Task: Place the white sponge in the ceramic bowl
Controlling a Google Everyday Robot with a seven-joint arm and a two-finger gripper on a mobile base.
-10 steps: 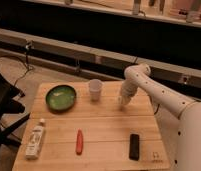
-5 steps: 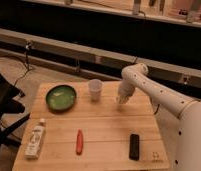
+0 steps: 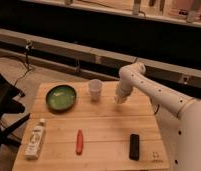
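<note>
The ceramic bowl (image 3: 61, 96), green inside with a darker rim, sits at the back left of the wooden table (image 3: 109, 125). My gripper (image 3: 120, 98) points down at the back of the table, right of the white cup (image 3: 95, 89) and well right of the bowl. The white arm runs in from the right. I cannot make out the white sponge as separate from the pale gripper tip; it may be hidden there.
A white tube with a label (image 3: 35, 139) lies at the front left. A red stick-like object (image 3: 79, 141) lies at front centre and a black block (image 3: 134, 146) at front right. A dark chair (image 3: 4, 107) stands left of the table.
The gripper has shifted slightly to the left, toward the cup. Nothing else on the table has moved.
</note>
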